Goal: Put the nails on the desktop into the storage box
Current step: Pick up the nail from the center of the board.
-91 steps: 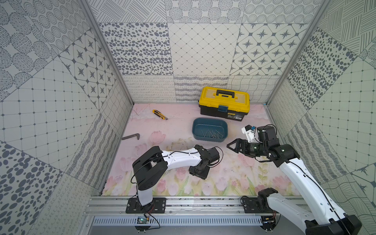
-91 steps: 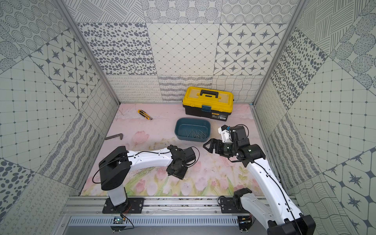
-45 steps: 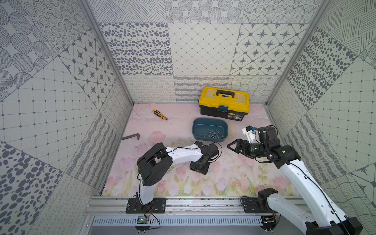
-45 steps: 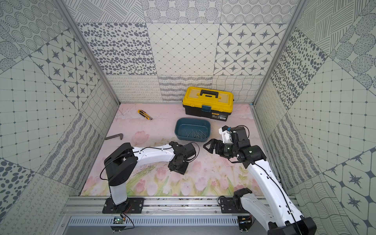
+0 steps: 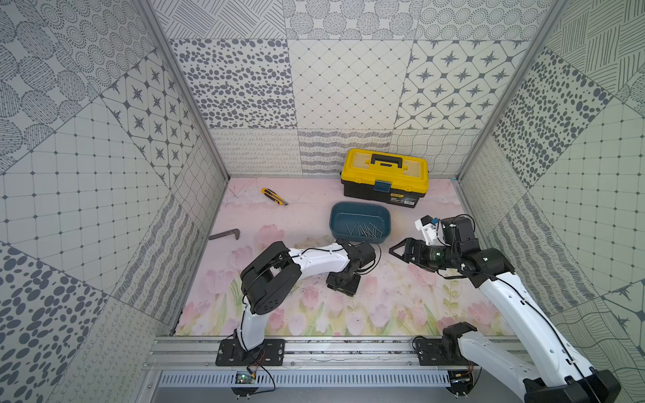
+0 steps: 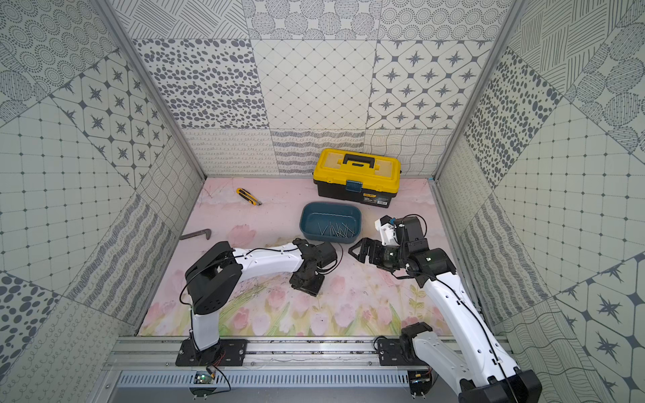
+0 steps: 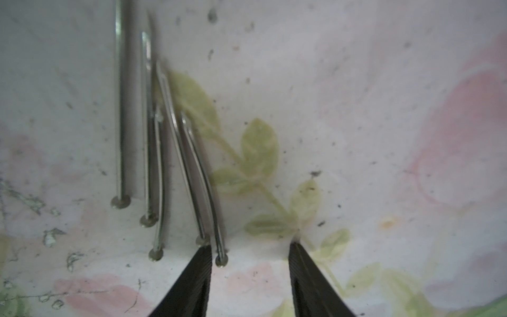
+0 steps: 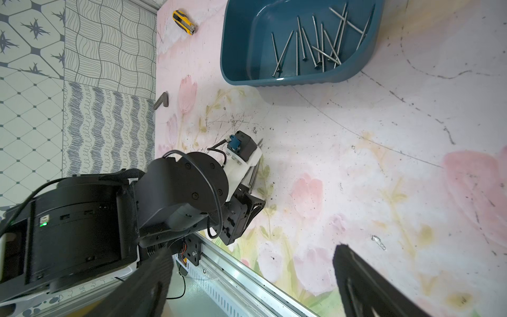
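In a top view, most nails (image 5: pixel 364 228) lie in the box (image 5: pixel 335 223). In the left wrist view, five more lie side by side on the surface (image 7: pixel 356 109), with the left end effector (image 7: pixel 249 247) half spread and empty at their heads; they look thin, stiff and slick, so pinch mid-shaft. In the right wrist view, the right end effector (image 8: pixel 252 251) is spread wide and empty.

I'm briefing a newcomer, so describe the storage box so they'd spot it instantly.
A yellow toolbox stands at the back wall. Just in front sits the storage box: a shallow, lidless teal tub holding nails, with no handle.

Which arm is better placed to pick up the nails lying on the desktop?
Left. The left claw, open, sits at the heads of the loose nails; the right claw hangs open away from them.
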